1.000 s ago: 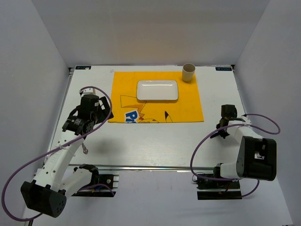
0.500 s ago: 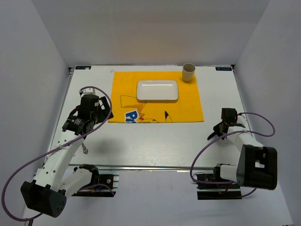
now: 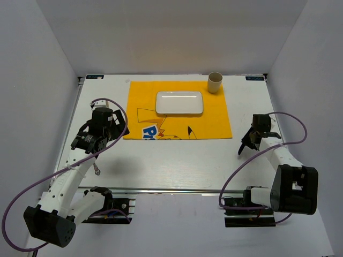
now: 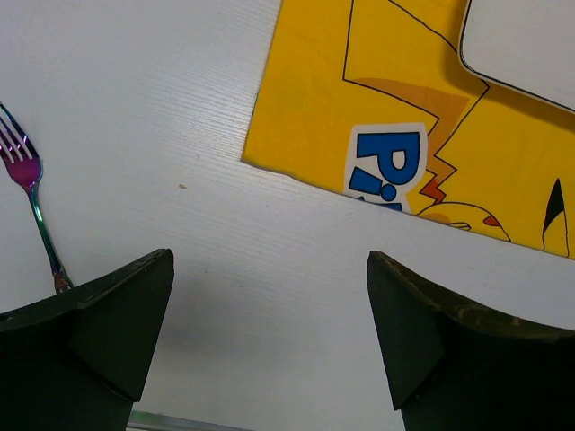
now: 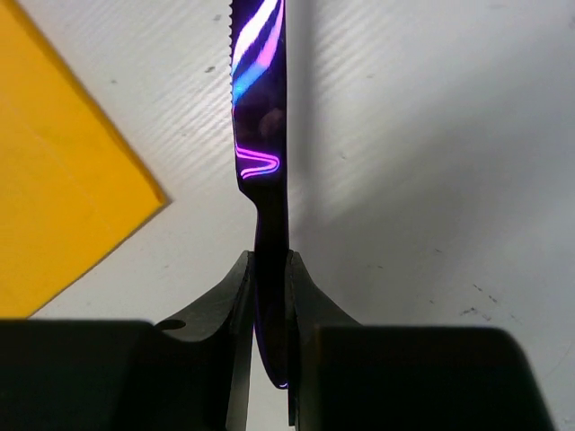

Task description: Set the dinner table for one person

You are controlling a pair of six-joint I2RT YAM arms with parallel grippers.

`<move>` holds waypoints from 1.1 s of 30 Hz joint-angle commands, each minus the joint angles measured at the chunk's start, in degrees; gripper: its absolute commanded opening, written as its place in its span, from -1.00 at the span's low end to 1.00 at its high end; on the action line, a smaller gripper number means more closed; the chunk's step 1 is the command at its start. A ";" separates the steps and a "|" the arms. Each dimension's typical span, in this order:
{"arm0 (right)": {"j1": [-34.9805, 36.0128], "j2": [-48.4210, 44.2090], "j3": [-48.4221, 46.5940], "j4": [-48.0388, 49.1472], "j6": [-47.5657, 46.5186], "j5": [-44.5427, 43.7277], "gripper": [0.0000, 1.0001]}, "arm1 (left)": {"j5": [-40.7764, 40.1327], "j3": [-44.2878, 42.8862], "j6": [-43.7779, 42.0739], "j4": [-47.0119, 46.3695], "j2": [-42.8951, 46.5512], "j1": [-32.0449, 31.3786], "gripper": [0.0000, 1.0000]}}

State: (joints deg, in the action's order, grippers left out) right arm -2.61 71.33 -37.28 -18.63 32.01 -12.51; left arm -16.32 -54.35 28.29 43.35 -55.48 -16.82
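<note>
The white dinner table carries a yellow cartoon mat with a white rectangular plate on it. My right gripper is just off the mat's near right corner, shut on the handle of an iridescent purple knife. The blade points away over the bare table in the right wrist view, and the gripper clamps the handle. My left gripper is open and empty beside the mat's near left corner. In the left wrist view its jaws stand wide apart. An iridescent fork lies on the table to their left.
A tan paper cup stands at the mat's far right corner. The fork lies by the left arm's forearm. The mat's corner lies left of the knife blade. White walls enclose the table; a metal rail runs along its near edge.
My right arm has risen a little, and the gripper with the knife has shifted slightly and turned. The left arm, fork, plate and cup have not moved.
</note>
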 commanded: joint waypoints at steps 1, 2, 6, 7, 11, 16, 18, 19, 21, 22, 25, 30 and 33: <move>1.73 2.49 -4.46 1.32 -6.33 4.15 -1.00 | 0.14 -0.23 -0.43 -0.46 0.73 0.21 0.96; 1.99 3.54 -6.99 0.80 -7.13 5.21 -1.00 | 0.32 -0.23 -0.35 -0.46 0.47 0.21 0.96; 4.63 10.22 -13.69 -1.74 -12.58 9.09 -1.00 | 0.85 -0.23 -0.52 -0.64 0.46 0.21 0.96; 6.20 11.10 -14.92 -2.02 -13.46 9.09 -1.00 | 0.85 -0.23 -0.61 -0.81 0.64 0.21 0.96; 8.14 14.96 -20.37 -4.83 -16.53 8.47 -1.00 | 1.02 -0.06 -0.70 -1.16 0.73 0.21 0.96; 9.64 19.54 -26.00 -7.12 -20.22 10.22 -1.00 | 2.16 0.12 -1.14 -1.69 0.99 0.21 0.96; 9.73 21.99 -28.10 -6.94 -21.28 13.72 -1.00 | 2.34 0.21 -1.22 -1.78 0.91 0.21 0.96; 9.82 22.88 -28.98 -7.12 -22.24 14.09 -1.00 | 2.52 0.21 -1.22 -1.69 0.90 0.21 0.96; 9.81 25.08 -30.65 -7.56 -22.95 14.18 -1.00 | 2.60 0.29 -1.40 -1.78 0.90 0.21 0.96; 10.17 25.87 -32.32 -7.56 -23.83 14.27 -1.00 | 2.69 0.29 -1.40 -1.87 1.08 0.21 0.96; 10.35 29.73 -36.28 -8.70 -24.71 14.27 -1.00 | 2.96 0.38 -1.49 -2.04 1.17 0.21 0.96; 10.52 34.31 -41.64 -9.84 -26.12 14.09 -1.00 | 3.13 0.38 -1.75 -2.13 1.25 0.21 0.96; 10.52 38.17 -44.81 -10.46 -25.60 14.27 -1.00 | 2.96 0.47 -1.66 -2.05 1.43 0.21 0.96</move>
State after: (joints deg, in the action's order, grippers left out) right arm 7.66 107.42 -78.28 -28.18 7.31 0.95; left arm -13.89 -53.98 27.18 41.95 -55.48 -16.82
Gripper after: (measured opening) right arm 0.179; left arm 0.980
